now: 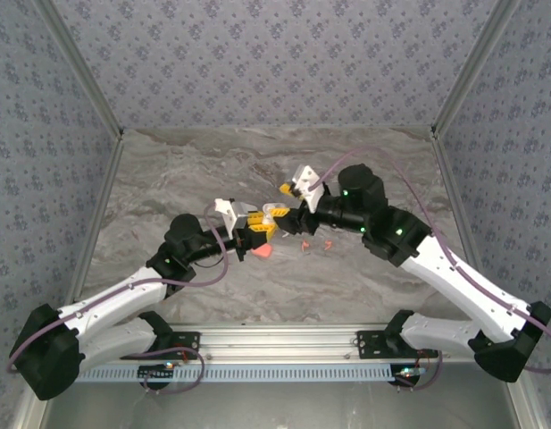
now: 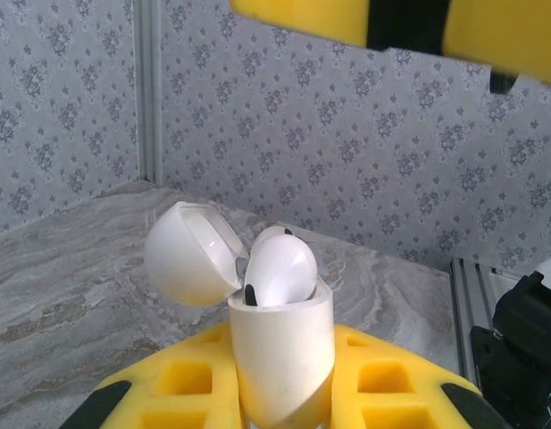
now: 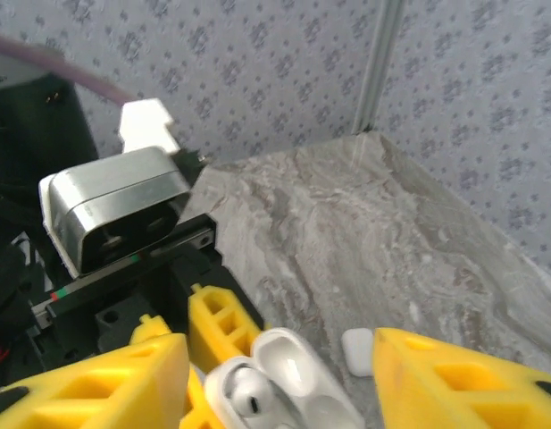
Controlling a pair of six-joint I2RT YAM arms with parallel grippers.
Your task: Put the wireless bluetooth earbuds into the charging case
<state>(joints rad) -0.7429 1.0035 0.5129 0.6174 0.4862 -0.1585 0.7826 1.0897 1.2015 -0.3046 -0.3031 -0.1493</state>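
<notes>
The right gripper (image 3: 275, 393) hangs with its yellow jaws spread wide either side of the white rounded plastic charging case (image 2: 284, 357); the left gripper (image 2: 284, 407) clamps that case with its lid flipped back, and a white stemmed plastic earbud (image 2: 279, 268) sits in its mouth, bulb proud of the rim. A spread finger could catch the lid or the proud earbud and flick it out. Open room lies above and across the grey marbled tabletop (image 1: 186, 170), though a small coral-red case (image 1: 263, 253) and tiny coral-red earbuds (image 1: 304, 246) lie close below.

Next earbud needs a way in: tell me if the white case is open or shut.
Open. The case has its lid hinged back, and an earbud pokes from its top.
</notes>
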